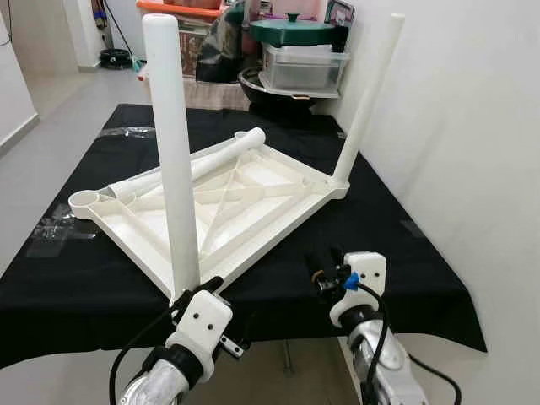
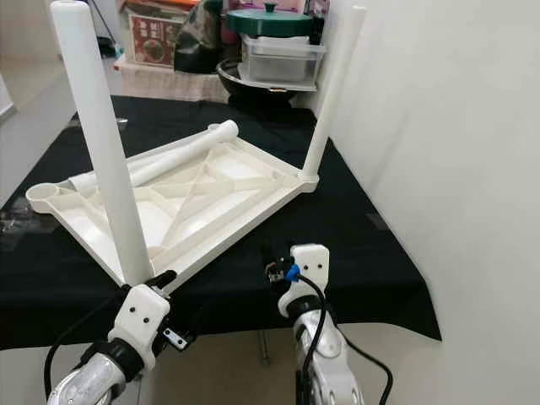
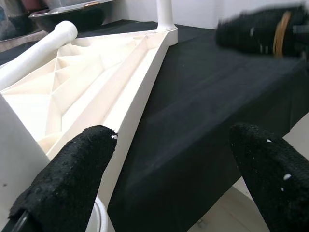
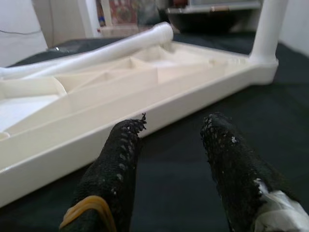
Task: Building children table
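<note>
A white children's tabletop (image 1: 245, 221) lies upside down on a black-covered table (image 1: 396, 245), ribs facing up. One white leg (image 1: 173, 152) stands upright in the near corner socket, a second leg (image 1: 369, 101) stands in the far right corner. A loose leg (image 1: 198, 166) lies across the tabletop. An empty corner socket (image 1: 84, 202) is at the left. My left gripper (image 1: 211, 289) is open just beside the base of the near leg, nothing between its fingers (image 3: 72, 179). My right gripper (image 1: 325, 268) is open over the black cloth near the tabletop's front edge, fingers (image 4: 120, 159) empty.
A white wall (image 1: 472, 126) runs close along the right side of the table. Behind the table stand a clear storage box (image 1: 304, 67) with a green lidded pot (image 1: 293, 30) on top and other clutter. Grey floor (image 1: 51, 143) lies to the left.
</note>
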Robot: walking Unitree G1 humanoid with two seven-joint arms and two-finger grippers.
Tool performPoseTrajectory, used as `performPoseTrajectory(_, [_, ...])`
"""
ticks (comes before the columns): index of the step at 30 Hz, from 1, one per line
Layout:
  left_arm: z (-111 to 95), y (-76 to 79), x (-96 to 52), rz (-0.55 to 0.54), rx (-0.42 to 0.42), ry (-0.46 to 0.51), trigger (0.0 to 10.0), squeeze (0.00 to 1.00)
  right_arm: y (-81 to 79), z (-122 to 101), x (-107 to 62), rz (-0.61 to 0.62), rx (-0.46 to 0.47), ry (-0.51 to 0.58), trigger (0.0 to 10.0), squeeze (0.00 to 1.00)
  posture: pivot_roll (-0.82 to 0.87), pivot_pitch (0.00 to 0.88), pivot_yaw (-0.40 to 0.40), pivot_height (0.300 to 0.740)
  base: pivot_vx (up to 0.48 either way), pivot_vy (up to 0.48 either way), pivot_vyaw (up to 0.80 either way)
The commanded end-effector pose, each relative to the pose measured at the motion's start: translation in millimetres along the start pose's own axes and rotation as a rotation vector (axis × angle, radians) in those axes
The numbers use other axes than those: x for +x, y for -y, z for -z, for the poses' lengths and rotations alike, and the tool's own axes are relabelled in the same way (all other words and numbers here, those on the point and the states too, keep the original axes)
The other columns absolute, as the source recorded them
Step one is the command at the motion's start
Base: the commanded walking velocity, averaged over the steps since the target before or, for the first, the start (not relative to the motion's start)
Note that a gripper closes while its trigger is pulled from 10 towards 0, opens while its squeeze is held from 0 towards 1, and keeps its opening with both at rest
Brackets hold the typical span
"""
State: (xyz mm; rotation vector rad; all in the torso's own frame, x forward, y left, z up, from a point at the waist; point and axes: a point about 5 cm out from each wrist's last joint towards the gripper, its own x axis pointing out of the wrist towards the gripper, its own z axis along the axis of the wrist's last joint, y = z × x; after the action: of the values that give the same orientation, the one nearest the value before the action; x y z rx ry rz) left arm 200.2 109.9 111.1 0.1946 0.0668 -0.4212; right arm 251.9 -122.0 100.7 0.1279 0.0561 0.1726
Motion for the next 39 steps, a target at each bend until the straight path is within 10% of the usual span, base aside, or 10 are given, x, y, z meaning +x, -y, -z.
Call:
performPoseTrajectory(1, [2.2,0.1,0.3,0.0,-0.007,-0.008,10.0,0.0,2.5,-1.4,-0.9,0.028,0.004,-0.015,10.0,0.0,0.06,0.0,-0.093,0.74,0.0,0.0,0.0])
performPoseTrajectory(39, [10.4,-6.4,8.8,-0.085,-0.076,-0.064,10.0,0.0,-1.9,7.0,-0.7,0.043,0.01,-0.131,10.0,0.0,0.06,0.0,-0.088,0.74,-0.135,0.0,0.0])
